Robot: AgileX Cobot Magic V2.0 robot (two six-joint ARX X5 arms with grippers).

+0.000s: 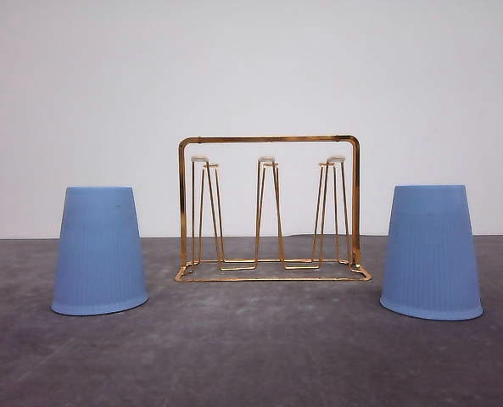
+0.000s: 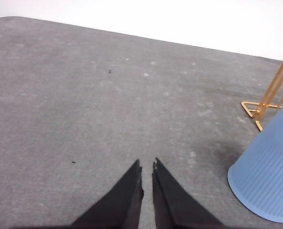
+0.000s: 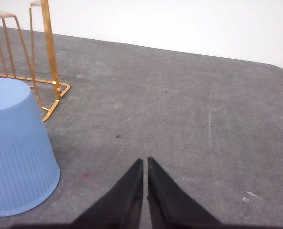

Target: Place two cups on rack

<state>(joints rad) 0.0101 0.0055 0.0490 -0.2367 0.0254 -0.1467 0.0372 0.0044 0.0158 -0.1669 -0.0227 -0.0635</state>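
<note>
Two light-blue ribbed cups stand upside down on the grey table, one (image 1: 99, 251) left of the gold wire rack (image 1: 271, 209) and one (image 1: 430, 252) right of it. The rack's white-tipped prongs are bare. In the left wrist view my left gripper (image 2: 147, 166) is shut and empty, hovering over bare table, with the left cup (image 2: 267, 173) and a corner of the rack (image 2: 267, 98) off to one side. In the right wrist view my right gripper (image 3: 145, 162) is also shut and empty, apart from the right cup (image 3: 17, 148) and the rack's end (image 3: 48, 52).
The grey table (image 1: 259, 348) runs back to a plain white wall. Open tabletop lies in front of the rack and both cups.
</note>
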